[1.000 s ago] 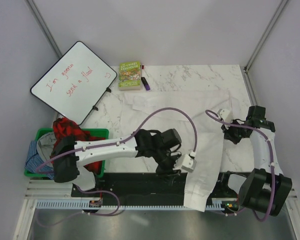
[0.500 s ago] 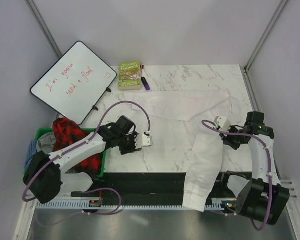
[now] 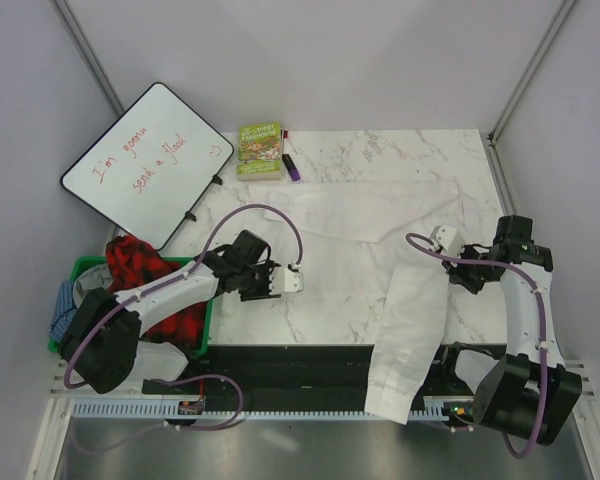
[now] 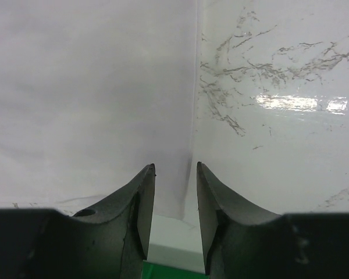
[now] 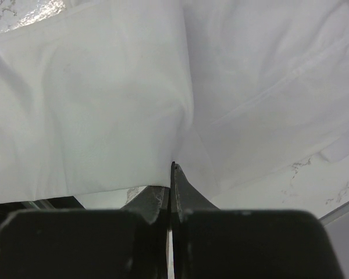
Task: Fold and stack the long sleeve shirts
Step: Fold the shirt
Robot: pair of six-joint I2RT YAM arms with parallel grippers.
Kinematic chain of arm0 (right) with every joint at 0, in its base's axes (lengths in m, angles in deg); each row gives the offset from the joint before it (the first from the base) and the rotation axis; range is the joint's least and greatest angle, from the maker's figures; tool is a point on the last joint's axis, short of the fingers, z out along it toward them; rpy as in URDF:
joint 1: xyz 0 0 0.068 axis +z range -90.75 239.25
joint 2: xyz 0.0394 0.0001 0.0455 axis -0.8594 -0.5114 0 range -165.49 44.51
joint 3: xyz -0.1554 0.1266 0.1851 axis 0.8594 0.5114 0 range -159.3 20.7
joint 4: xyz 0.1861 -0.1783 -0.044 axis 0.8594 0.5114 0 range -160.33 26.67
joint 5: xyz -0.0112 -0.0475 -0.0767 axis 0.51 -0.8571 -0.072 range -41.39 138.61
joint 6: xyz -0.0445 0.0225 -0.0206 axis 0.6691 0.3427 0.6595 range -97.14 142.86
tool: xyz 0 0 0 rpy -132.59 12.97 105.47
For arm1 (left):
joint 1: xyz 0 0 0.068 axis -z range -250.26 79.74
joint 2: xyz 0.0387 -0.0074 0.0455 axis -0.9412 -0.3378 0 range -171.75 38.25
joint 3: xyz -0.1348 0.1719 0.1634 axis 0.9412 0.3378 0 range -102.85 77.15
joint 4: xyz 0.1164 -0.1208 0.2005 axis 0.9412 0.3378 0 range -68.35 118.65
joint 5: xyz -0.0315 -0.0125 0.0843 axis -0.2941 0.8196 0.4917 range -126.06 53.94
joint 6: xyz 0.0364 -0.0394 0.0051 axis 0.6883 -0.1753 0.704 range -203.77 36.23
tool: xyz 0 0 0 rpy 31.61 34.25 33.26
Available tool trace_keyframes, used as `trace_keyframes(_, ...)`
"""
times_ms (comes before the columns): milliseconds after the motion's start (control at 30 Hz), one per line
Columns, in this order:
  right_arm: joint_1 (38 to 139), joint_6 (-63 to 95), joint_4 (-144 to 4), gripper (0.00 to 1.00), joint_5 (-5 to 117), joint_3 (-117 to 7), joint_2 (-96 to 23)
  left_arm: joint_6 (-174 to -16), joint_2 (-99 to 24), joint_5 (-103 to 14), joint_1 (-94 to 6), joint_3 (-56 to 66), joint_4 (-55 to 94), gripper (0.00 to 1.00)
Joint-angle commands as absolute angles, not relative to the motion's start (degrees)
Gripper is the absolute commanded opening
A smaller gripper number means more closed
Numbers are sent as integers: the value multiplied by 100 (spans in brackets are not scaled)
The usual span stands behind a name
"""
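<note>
Marble table (image 3: 400, 150), white shirt (image 3: 370, 215) spread across it, one part draped over the near edge. My right gripper (image 5: 172, 174) is clamped on a shirt fold. Left gripper (image 4: 175, 174) slightly parted, empty, over the shirt's edge.

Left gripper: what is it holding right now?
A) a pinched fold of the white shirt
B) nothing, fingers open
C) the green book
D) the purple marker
B: in the left wrist view the left gripper has its fingers apart with nothing clamped between them, above the table, right at the edge of the white shirt.
</note>
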State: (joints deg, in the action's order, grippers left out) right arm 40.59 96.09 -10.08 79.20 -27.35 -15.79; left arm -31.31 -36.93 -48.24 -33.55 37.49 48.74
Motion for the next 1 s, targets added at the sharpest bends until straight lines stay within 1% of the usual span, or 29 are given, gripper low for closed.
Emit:
trace_keyframes(0,4044,9643,-889,0,8139,-2983,-1588,-2752,-3742,-5064,-3378,3716,4749,43)
trace_keyframes(200,4044,9643,-863,0,8113,-2992,-1544,-2638,-3733,-5127,-3387,3804,4925,47)
trace_keyframes(333,4044,9616,-819,0,8157,-3036,-1526,-2646,-3970,-4846,-3387,3821,4794,46)
trace_keyframes(433,4044,9625,-705,0,8174,-3080,-1465,-2638,-4041,-4705,-3387,3865,4705,39)
trace_keyframes(467,4044,9651,-652,0,8148,-3080,-1404,-2647,-4032,-4713,-3387,3883,4697,33)
trace_keyframes(533,4044,9722,-477,0,8131,-3071,-1307,-2656,-3919,-4713,-3387,3927,4705,24)
trace_keyframes(567,4044,9731,-433,0,8122,-3071,-1193,-2656,-3883,-4687,-3387,3979,4714,15)
trace_keyframes(667,4044,9696,-318,0,8130,-3150,-1017,-2673,-3576,-4704,-3387,4041,4819,2)
trace_keyframes(867,3939,9484,-98,0,8209,-3755,-1147,-2726,-2882,-4950,-3492,3875,5426,2)
trace_keyframes(967,3868,9467,-98,0,8306,-4160,-1436,-2735,-2846,-5065,-3668,3611,5602,2)
